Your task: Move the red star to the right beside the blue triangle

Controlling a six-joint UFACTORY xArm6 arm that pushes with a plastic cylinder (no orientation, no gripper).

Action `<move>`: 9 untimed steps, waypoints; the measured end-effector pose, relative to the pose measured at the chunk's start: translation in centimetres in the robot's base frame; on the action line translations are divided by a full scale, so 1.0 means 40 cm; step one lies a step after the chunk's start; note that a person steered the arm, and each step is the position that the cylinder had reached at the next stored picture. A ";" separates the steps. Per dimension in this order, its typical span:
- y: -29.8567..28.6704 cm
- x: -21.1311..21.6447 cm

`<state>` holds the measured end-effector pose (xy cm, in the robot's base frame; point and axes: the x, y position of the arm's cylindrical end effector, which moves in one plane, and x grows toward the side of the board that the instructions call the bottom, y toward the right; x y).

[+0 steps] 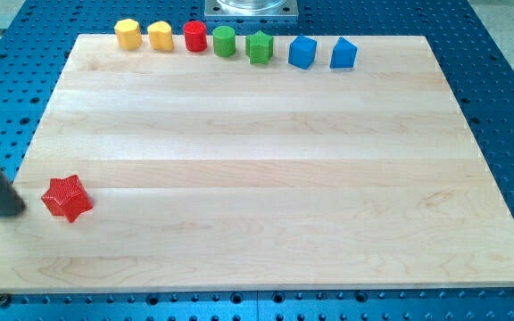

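Note:
The red star [67, 198] lies near the board's left edge, low in the view. The blue triangle [344, 54] stands at the view's top, at the right end of a row of blocks. My rod comes in from the view's left edge, and my tip [14, 211] rests on the board just left of the red star, a small gap apart from it.
A row along the board's top edge holds a yellow block [128, 34], a second yellow block [160, 37], a red cylinder [194, 37], a green cylinder [224, 41], a green star [259, 47] and a blue block [302, 53]. The wooden board [266, 169] lies on a blue perforated table.

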<state>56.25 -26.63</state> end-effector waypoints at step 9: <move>0.389 -0.284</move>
<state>44.88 -11.06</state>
